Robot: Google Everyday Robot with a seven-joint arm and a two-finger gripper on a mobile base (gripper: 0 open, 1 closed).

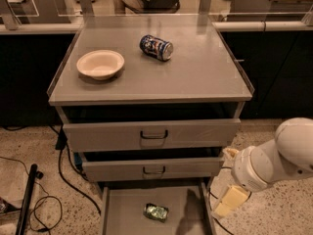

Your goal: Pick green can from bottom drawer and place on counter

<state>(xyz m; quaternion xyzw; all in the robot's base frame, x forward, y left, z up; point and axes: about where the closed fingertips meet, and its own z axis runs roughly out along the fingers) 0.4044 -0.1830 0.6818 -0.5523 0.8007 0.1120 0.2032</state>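
The camera view looks down on a grey cabinet with its counter (195, 77) on top. A white bowl (100, 64) sits upright near the counter's left edge. A blue can (156, 47) lies on its side toward the back, well apart from the bowl. Below the counter, the top drawer (195, 133) and the middle drawer (190, 169) are each pulled out a little, with a dark handle at the centre of each front. The bottom drawer (122, 212) is pulled out much farther, so its flat floor and low side walls show. The green can (156, 212) lies on its side on that floor, about midway between the side walls, touching neither. A dark shadow falls on the floor just to its right. The white arm (274, 160) comes in from the right edge, level with the lower drawers. The gripper (223, 181) hangs just outside the bottom drawer's right wall, beside the right end of the middle drawer. Its two cream fingers (234, 199) are spread wide apart, holding nothing, and it is well clear of the green can. On the speckled floor at left lie black cables (49, 209) and a dark pole (27, 199).
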